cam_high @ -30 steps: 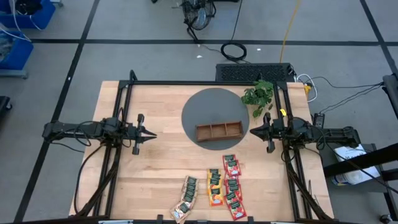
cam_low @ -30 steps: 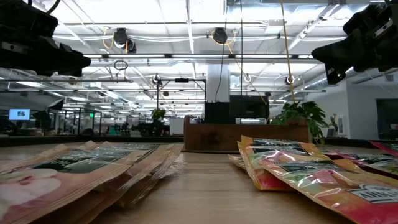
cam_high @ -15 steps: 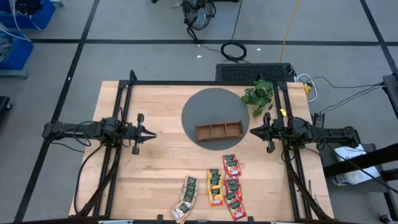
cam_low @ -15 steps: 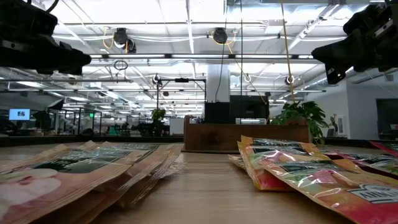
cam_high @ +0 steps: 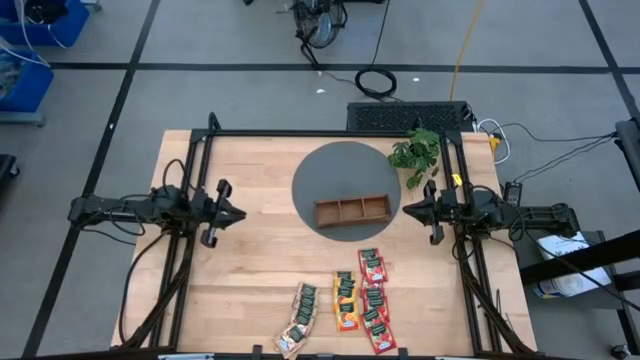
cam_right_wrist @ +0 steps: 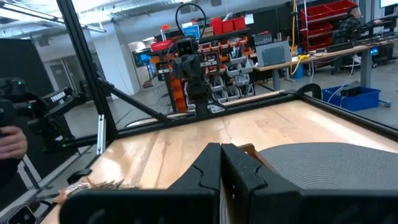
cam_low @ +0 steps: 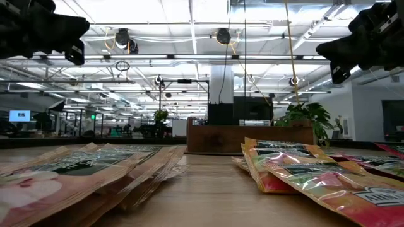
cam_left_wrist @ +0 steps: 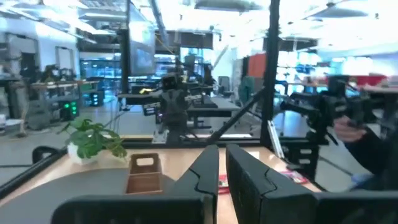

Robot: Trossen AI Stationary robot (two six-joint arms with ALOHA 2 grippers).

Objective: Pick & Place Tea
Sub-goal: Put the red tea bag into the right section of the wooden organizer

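Note:
The tea packets (cam_high: 350,305) lie flat in three short rows near the table's near edge, red, orange-yellow and beige-green; the low view shows them close up (cam_low: 297,167). My left gripper (cam_high: 238,212) hovers shut over the table's left half, far from the packets; the left wrist view shows its fingers together (cam_left_wrist: 222,171). My right gripper (cam_high: 404,211) hovers shut just right of the wooden tray (cam_high: 352,211), fingers together in the right wrist view (cam_right_wrist: 221,163). Neither gripper touches anything.
The three-compartment wooden tray (cam_low: 249,139) sits on a round grey mat (cam_high: 345,165) at the table's middle. A green plant (cam_high: 415,152) stands at the far right. Black frame rails (cam_high: 195,170) run along both sides. Bare wood lies between the tray and the packets.
My left gripper has risen, staying shut. The right arm and the packets have kept still.

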